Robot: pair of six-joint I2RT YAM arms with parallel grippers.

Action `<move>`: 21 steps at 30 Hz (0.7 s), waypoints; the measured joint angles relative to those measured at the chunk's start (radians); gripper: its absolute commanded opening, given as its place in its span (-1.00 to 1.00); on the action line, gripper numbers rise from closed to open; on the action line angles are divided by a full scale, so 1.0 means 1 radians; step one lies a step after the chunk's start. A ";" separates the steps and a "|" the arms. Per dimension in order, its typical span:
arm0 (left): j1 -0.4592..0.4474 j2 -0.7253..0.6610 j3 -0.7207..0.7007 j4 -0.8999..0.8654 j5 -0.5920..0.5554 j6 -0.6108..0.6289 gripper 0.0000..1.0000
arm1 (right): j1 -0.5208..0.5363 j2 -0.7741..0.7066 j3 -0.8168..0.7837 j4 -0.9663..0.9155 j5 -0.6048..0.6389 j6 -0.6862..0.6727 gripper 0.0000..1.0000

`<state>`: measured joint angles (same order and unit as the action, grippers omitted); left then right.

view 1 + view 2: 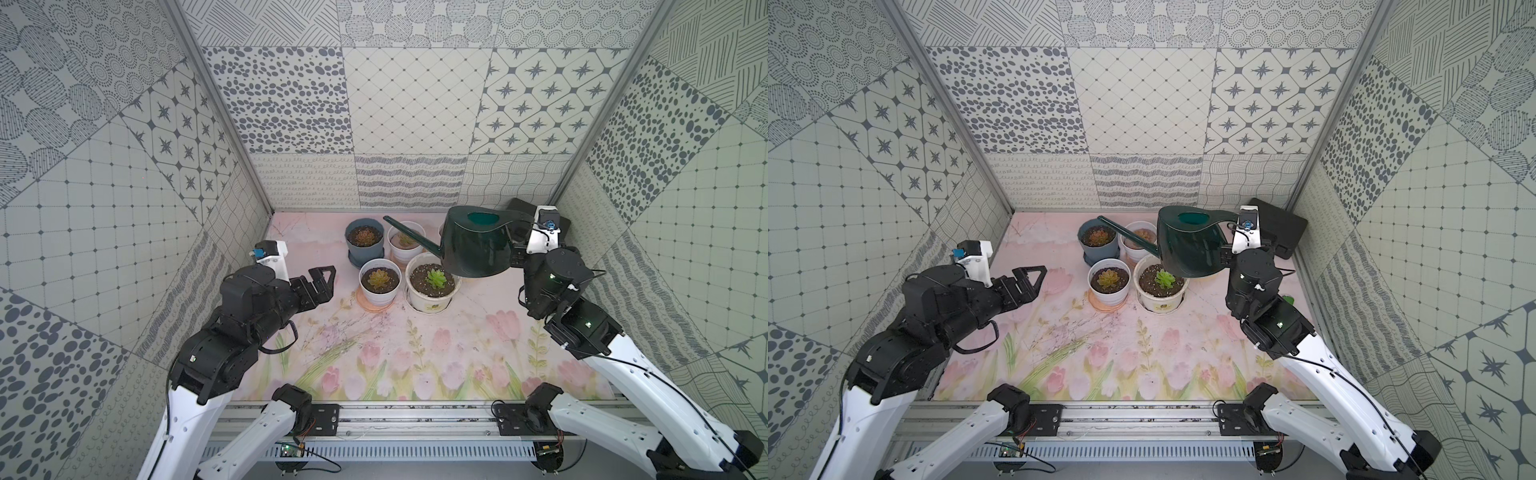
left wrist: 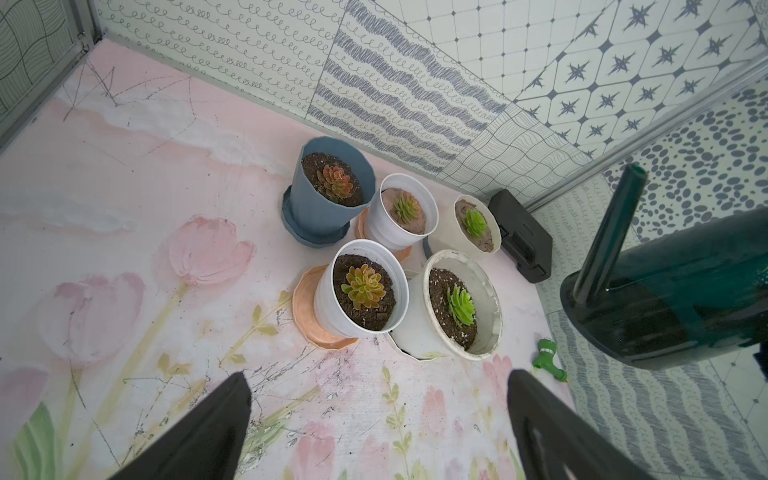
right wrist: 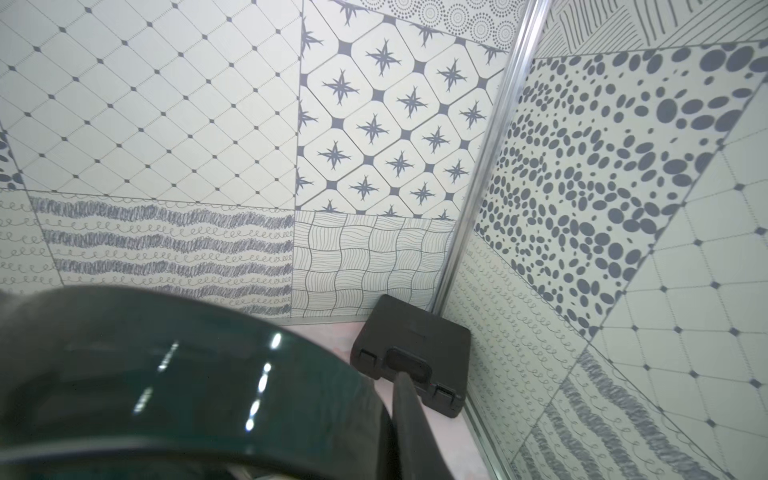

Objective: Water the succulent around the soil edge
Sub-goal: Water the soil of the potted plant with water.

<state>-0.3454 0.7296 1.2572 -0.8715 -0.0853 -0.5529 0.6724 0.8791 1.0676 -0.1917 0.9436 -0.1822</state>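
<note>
Floral-print table (image 1: 374, 353), patterned walls. Both top views: green succulent (image 1: 435, 277) in cream pot (image 1: 432, 305). Watering can (image 1: 478, 245) aloft, overlapping pot's far rim, right end effector (image 1: 518, 254) clamped on handle. Left end effector (image 1: 322, 279) apart from pot, spread wide, empty. Left wrist: succulent (image 2: 460, 305) in pot beyond splayed fingers (image 2: 199, 436). Right wrist: handle (image 3: 166, 374) fills foreground, black case (image 3: 411, 345) behind.

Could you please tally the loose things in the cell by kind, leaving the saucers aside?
Pots: 5 (blue, white, cream)
Watering can: 1
Black case: 1
Green nozzle: 1
Total: 8
</note>
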 measured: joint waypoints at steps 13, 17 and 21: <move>0.000 -0.093 -0.232 0.075 0.108 0.156 0.99 | -0.001 -0.028 -0.026 -0.296 0.256 -0.074 -1.00; 0.000 -0.112 -0.283 0.105 0.132 0.182 0.99 | -0.001 -0.029 -0.026 -0.348 0.300 -0.097 -1.00; 0.001 -0.125 -0.312 0.119 0.149 0.195 0.99 | -0.001 -0.028 -0.025 -0.379 0.315 -0.108 -1.00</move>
<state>-0.3447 0.6048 0.9451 -0.7528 0.0635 -0.3576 0.6716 0.8513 1.0424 -0.5705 1.2591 -0.2901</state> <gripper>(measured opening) 0.992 0.113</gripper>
